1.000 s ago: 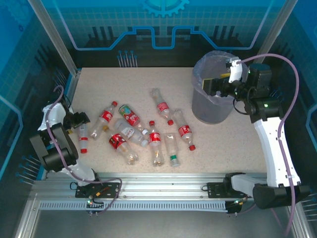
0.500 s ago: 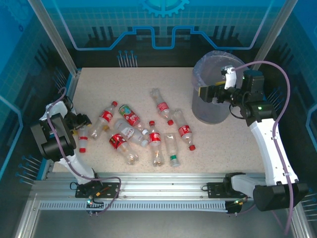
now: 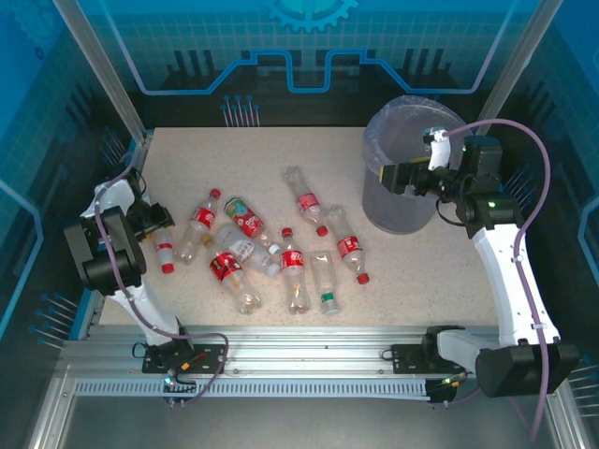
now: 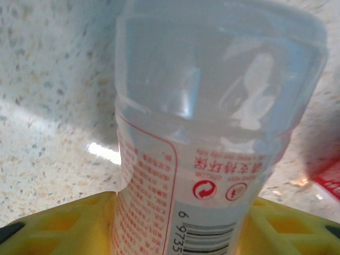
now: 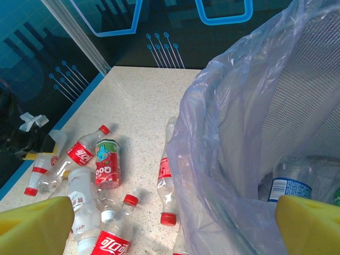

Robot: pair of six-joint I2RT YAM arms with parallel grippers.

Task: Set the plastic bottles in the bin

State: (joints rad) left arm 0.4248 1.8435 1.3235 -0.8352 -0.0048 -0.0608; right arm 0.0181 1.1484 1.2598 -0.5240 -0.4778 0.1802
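Since a second ago the left end effector [image 3: 154, 224] has tightened up and nudged its bottle, and the right end effector [image 3: 391, 175] sank a little over the bin [image 3: 398, 210].
Left one's now pinched on the small red-capped bottle [image 4: 212, 106] lying at the desk's [image 3: 281, 150] left edge. Right one hangs wide open above the bin, far right. The other bottles [image 3: 281, 253] lie scattered mid-desk.

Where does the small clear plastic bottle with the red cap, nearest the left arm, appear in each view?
Top external: the small clear red-capped bottle lies at the far left of the speckled beige tabletop.
Left wrist: close up, centre frame, between the yellow fingers of the left gripper.
Right wrist: low at the far left edge.
Shared landmark: that tabletop beneath it.
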